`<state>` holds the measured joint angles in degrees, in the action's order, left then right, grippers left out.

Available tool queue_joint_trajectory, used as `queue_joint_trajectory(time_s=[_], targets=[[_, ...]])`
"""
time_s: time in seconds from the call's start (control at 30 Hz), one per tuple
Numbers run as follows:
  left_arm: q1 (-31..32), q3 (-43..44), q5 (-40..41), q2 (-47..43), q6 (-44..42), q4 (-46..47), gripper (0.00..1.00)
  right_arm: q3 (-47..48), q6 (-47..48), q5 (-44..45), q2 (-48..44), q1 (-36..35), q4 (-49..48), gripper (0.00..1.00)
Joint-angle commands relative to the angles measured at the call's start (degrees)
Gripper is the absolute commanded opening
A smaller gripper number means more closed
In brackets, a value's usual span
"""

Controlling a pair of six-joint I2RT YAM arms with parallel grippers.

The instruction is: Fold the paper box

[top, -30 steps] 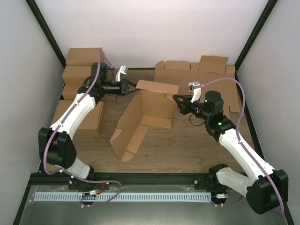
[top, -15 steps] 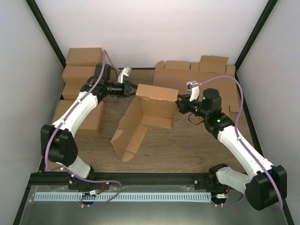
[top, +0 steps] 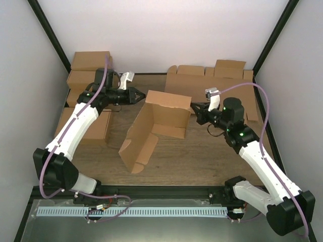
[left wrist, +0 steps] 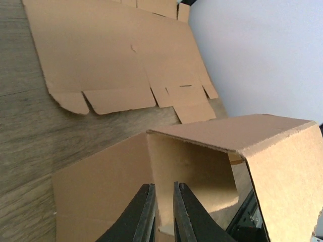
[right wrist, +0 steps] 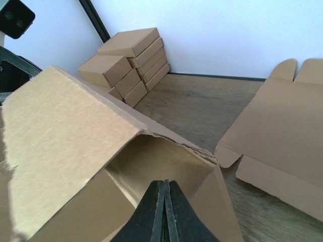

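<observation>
Honestly, w/ my left gripper (left wrist: 163, 189) cracked open & right gripper (right wrist: 165, 184) shut, neither clamping it, the half-folded brown corrugated-cardboard mailer box (top: 166, 115) could flop open onto the wooden worktop (top: 202, 151).

The paper box (top: 162, 117) is plain brown corrugated cardboard, half folded, standing at the middle of the wooden tabletop (top: 202, 156). Its back part forms an upright hollow under a flat top panel. One long panel with a rounded tab slopes down toward the near left
</observation>
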<state>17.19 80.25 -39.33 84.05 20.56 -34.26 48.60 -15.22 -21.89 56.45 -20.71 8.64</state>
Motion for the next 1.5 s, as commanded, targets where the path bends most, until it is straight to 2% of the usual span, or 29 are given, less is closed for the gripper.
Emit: queue_joint_trajectory(time_s=[0.0,0.13,0.2,0.3,0.4,0.43,0.5,0.57,0.7,0.9,1.0,1.13,1.23,1.47], targets=[[0.0,1.6,5.3,-3.2,-2.5,-4.1,0.13,2.7,4.2,2.9,-4.6,0.3,3.4,0.01],[0.0,0.8,5.7,-6.0,-2.7,-5.8,0.13,5.3,5.4,3.7,-6.3,0.3,5.5,0.01],[0.1,0.0,4.6,-8.1,-3.0,-6.5,0.18,6.9,6.4,3.8,-6.7,0.3,5.7,0.05],[0.8,0.0,5.2,-11.3,-5.2,-10.4,0.27,9.8,9.8,1.9,-5.8,0.3,5.5,0.20],[2.6,0.5,8.2,-14.1,-8.4,-15.8,0.41,14.1,15.7,-4.9,-2.6,0.3,6.8,0.46],[3.4,0.5,9.4,-15.1,-9.1,-16.8,0.46,15.9,17.5,-6.8,-1.0,0.2,7.6,0.52],[5.4,-0.2,12.5,-17.0,-10.2,-17.5,0.62,20.2,21.1,-9.6,2.5,0.2,10.0,0.62],[7.8,-1.2,18.1,-19.0,-10.9,-17.3,0.72,25.3,24.0,-11.2,6.4,0.1,13.1,0.68],[11.9,-1.3,24.2,-19.1,-12.8,-18.4,0.75,35.2,29.7,-12.5,13.5,-0.3,20.0,0.71],[17.7,0.7,32.7,-17.9,-13.9,-19.7,0.79,41.5,38.6,-11.7,19.6,-3.5,29.9,0.72],[19.2,1.9,34.4,-17.0,-14.3,-20.4,0.87,41.9,39.7,-7.9,20.9,-5.8,31.6,0.75],[20.2,2.0,35.3,-16.0,-14.3,-20.1,0.90,41.5,39.7,-6.7,21.5,-7.2,31.7,0.81],[20.9,1.8,36.1,-15.5,-14.1,-19.9,1.00,40.3,39.8,-5.7,21.2,-7.7,31.1,0.86],[23.5,1.5,39.4,-13.9,-13.5,-20.2,1.00,39.9,40.1,-4.1,21.8,-8.2,32.6,0.86]])
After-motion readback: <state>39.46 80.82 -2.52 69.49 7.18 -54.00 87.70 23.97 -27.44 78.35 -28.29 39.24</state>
